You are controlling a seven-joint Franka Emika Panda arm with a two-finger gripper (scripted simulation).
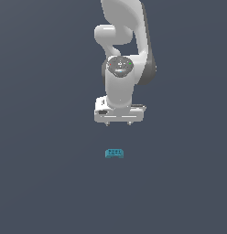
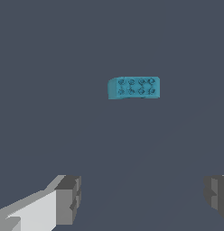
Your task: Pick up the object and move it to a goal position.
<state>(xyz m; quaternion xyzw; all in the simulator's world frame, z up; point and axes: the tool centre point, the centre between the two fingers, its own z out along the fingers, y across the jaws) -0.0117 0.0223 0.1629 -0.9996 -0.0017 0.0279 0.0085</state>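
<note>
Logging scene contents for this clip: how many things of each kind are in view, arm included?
Teal-blue block: 1
Robot arm with open gripper: 1
Total: 2

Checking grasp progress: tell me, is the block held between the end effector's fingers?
No, the block lies apart from the open end effector, nothing between its fingers.

A plain, flat slate-grey surface [image 1: 46, 183] fills both views, evenly lit, without visible walls or furniture.
</note>
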